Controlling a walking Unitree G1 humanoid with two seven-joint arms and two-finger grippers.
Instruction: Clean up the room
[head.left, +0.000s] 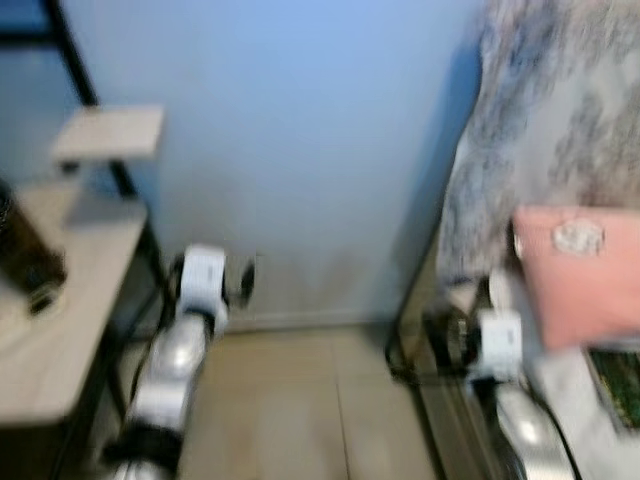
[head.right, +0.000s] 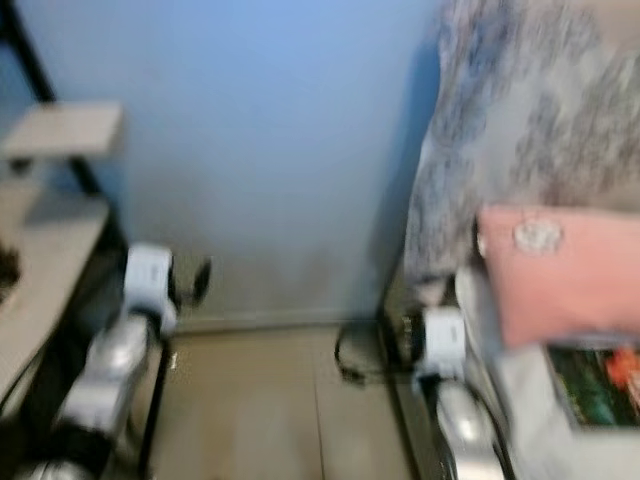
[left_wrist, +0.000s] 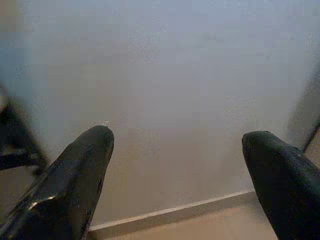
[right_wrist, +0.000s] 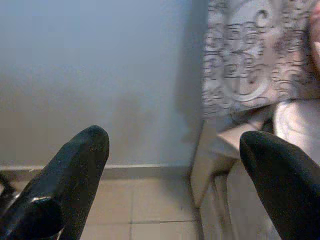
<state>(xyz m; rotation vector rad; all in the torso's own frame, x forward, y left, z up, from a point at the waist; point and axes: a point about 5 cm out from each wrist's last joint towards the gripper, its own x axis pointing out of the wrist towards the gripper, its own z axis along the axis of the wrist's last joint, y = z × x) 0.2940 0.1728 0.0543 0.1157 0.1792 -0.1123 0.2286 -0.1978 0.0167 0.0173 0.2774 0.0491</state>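
Both grippers, the left gripper (left_wrist: 175, 165) and right gripper (right_wrist: 172, 165), hang wide open holding nothing near the blue wall (head.left: 300, 150), so it seems best to turn slowly toward the pink pillow (head.left: 580, 280) on the bed (head.left: 590, 400) at the right

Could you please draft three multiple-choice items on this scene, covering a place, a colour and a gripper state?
1. Where is the pillow?
A. on the robot's right
B. on the shelf
C. on the floor by the wall

2. What colour is the wall?
A. yellow
B. blue
C. red

3. How is the left gripper?
A. shut on a cloth
B. shut on nothing
C. open

Answers:
1. A, it lies at the right edge of the eye views, beside the right arm.
2. B, it shows pale blue between the shelf and the curtain.
3. C, its fingers stand wide apart with nothing between them.
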